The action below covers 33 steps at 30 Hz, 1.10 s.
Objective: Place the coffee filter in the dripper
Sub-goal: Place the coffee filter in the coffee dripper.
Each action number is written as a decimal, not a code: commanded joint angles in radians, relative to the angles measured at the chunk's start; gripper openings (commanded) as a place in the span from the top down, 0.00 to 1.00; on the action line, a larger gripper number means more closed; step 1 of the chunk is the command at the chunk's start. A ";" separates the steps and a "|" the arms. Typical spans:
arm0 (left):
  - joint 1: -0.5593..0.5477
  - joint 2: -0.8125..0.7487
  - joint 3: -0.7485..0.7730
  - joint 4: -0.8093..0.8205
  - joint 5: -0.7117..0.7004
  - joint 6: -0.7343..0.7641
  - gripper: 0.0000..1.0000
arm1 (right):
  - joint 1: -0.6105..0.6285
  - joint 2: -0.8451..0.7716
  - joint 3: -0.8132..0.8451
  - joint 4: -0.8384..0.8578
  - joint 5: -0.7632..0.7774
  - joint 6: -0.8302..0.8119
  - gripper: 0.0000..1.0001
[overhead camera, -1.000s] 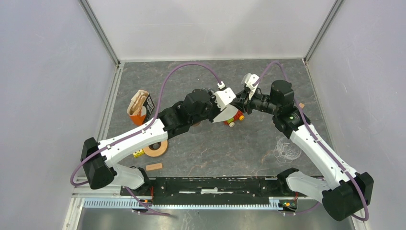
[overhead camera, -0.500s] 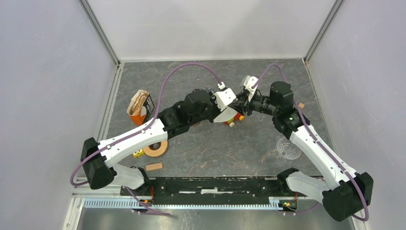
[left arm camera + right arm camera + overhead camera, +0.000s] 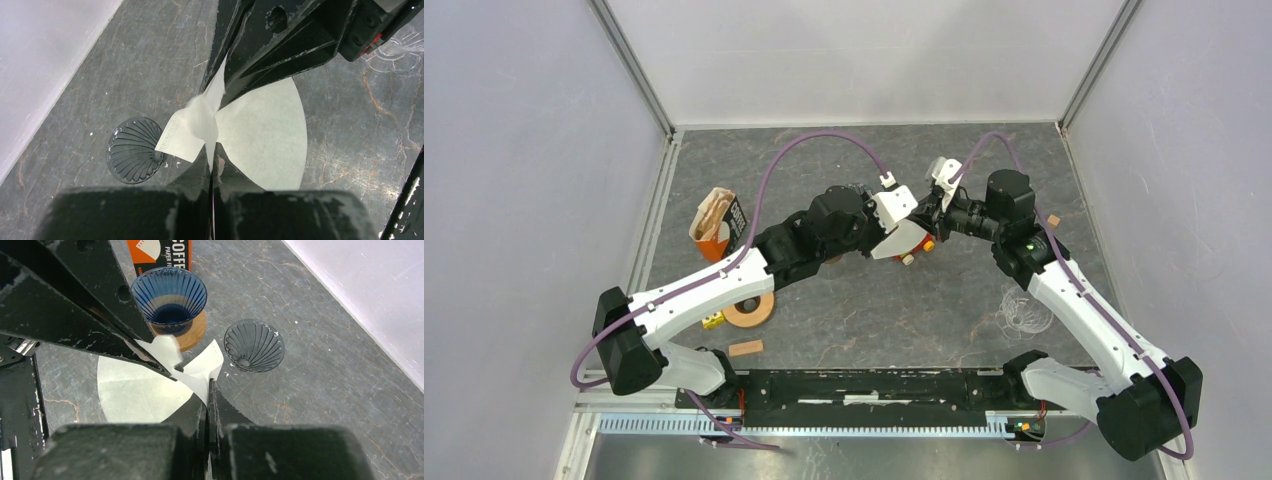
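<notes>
The white fan-shaped coffee filter (image 3: 894, 243) (image 3: 265, 135) (image 3: 135, 392) hangs above the table's middle, held between both arms. My left gripper (image 3: 212, 152) (image 3: 902, 232) is shut on its pointed end. My right gripper (image 3: 207, 390) (image 3: 927, 216) is shut on a folded edge flap of the same filter, facing the left one. A blue ribbed dripper (image 3: 170, 297) stands on a wooden base under the filter. A dark glass ribbed dripper (image 3: 254, 345) (image 3: 134, 156) sits beside it. A clear dripper (image 3: 1024, 310) (image 3: 395, 50) stands by the right arm.
An orange coffee filter box (image 3: 717, 225) (image 3: 160, 252) stands at the left. A wooden ring (image 3: 749, 310), a yellow piece (image 3: 714, 320) and a wood block (image 3: 746, 348) lie near the left arm's base. Small coloured toys (image 3: 914, 248) lie under the grippers.
The right gripper opened wider, then closed on the filter's edge flap. It has stayed in about the same place. The left arm keeps its grip and place.
</notes>
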State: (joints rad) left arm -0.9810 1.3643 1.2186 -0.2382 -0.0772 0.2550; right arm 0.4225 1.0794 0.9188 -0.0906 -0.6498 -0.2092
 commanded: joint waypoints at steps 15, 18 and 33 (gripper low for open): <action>0.008 -0.019 0.044 0.030 -0.135 0.020 0.89 | -0.004 -0.009 0.048 -0.012 0.062 0.018 0.47; 0.024 -0.032 0.058 -0.010 -0.119 0.002 0.90 | -0.007 -0.026 0.059 -0.026 0.039 0.005 0.31; 0.188 -0.101 0.142 -0.255 0.032 -0.099 0.98 | -0.013 -0.097 0.205 -0.310 -0.155 -0.333 0.08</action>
State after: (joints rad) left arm -0.8272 1.2976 1.2926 -0.4187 -0.0822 0.2184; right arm 0.4103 0.9947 1.0664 -0.3096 -0.7677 -0.4149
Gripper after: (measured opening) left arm 0.033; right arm 0.928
